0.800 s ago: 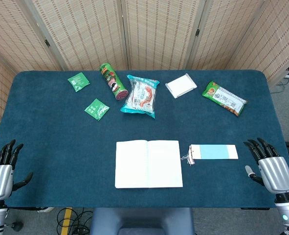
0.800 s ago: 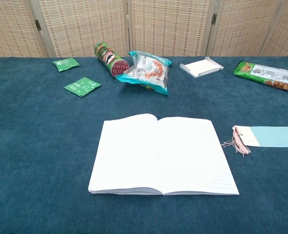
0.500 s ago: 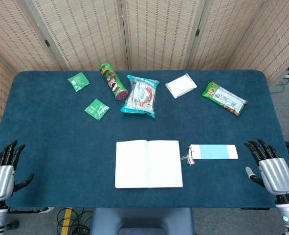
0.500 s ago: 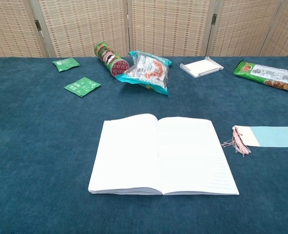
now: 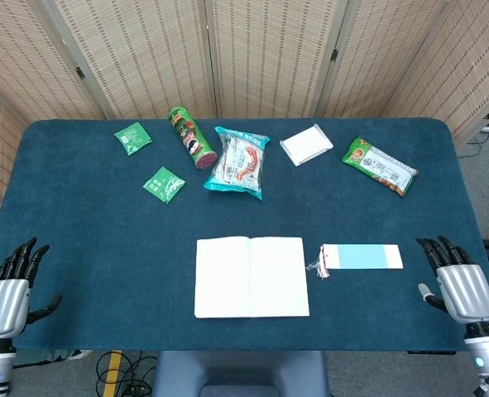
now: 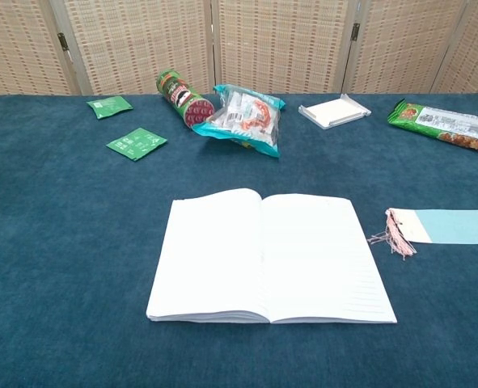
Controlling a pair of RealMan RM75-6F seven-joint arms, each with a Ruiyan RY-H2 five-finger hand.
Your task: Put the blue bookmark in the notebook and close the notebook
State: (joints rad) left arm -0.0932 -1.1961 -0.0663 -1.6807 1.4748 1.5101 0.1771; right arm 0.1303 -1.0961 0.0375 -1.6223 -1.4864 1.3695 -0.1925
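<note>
Both hands have barely moved since 0.8 s ago; nothing on the bench has shifted. Left hand [image 5: 4,302] sits at the near-left corner, fingers spread, holding nothing. Right hand [image 5: 459,285] is at the near-right corner, fingers also apart and empty. Neither shows in the chest view.

Notebook [image 5: 251,276] lies open and flat at near centre of the bench [image 5: 87,240]. Blue bookmark [image 5: 361,256] lies flat just right of it, not touching, tassel [image 5: 314,266] end pointing at the notebook, long side across the bench.

Handling, my guess: the bookmark looks like thin card, very light, slightly flexible, flush on the cloth, so hard to get under. Probably pinch at the far right end or a long edge with the right hand, then slide it over. Avoid the tassel: limp, gives no control. Nothing started yet.

Snack packs, a chip can [image 5: 192,137] and a white box [image 5: 305,145] sit at the far side, the can nearly touching the teal pack.
</note>
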